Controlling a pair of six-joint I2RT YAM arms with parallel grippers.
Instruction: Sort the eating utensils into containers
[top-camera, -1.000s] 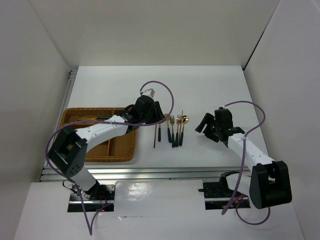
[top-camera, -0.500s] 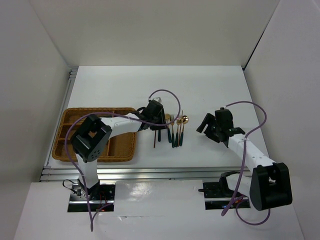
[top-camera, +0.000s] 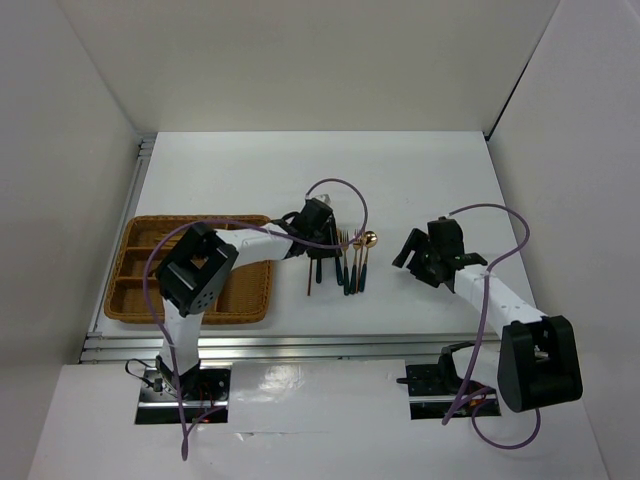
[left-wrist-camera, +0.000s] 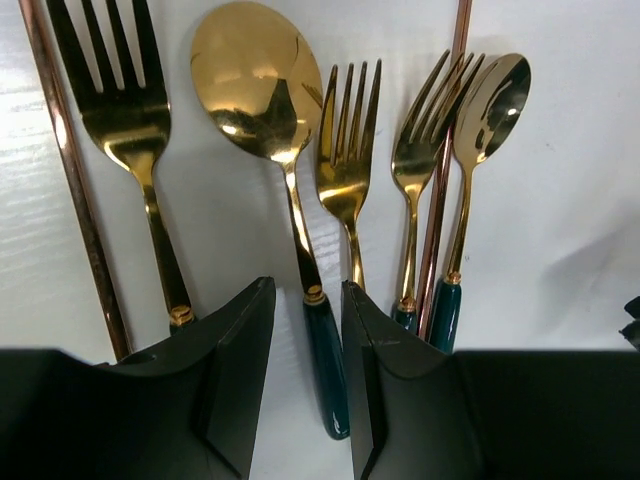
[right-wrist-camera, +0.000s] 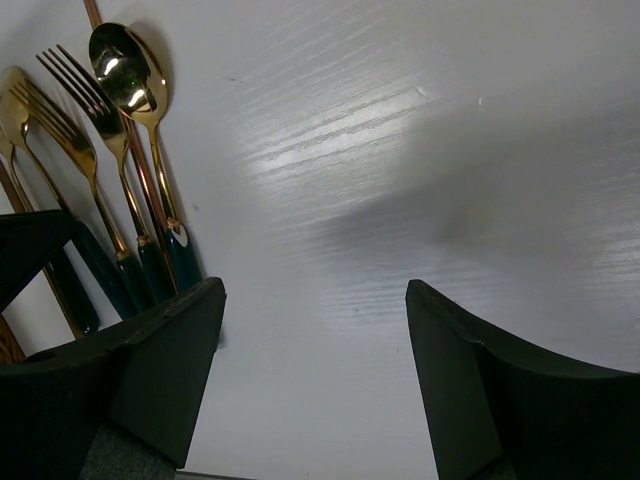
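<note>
The eating utensils (top-camera: 350, 262) lie side by side on the white table, gold heads pointing away, right of the wicker tray (top-camera: 118, 285). In the left wrist view I see a fork (left-wrist-camera: 115, 90), a large spoon (left-wrist-camera: 255, 80), two more forks (left-wrist-camera: 345, 150), a small spoon (left-wrist-camera: 490, 100) and two thin brown sticks (left-wrist-camera: 70, 180). My left gripper (left-wrist-camera: 305, 290) is low over them, its jaws narrowly open on either side of the large spoon's green handle (left-wrist-camera: 328, 370). My right gripper (right-wrist-camera: 315, 290) is wide open and empty over bare table, right of the small spoon (right-wrist-camera: 120, 65).
The tray's compartments hold a few dark utensils at the back left. The table's near edge has a metal rail (top-camera: 300, 345). White walls enclose the table on three sides. The left gripper's purple cable (top-camera: 345, 195) loops above the utensils.
My left gripper has come down over the row of utensils, and now straddles the large spoon's handle. The right arm has barely moved.
</note>
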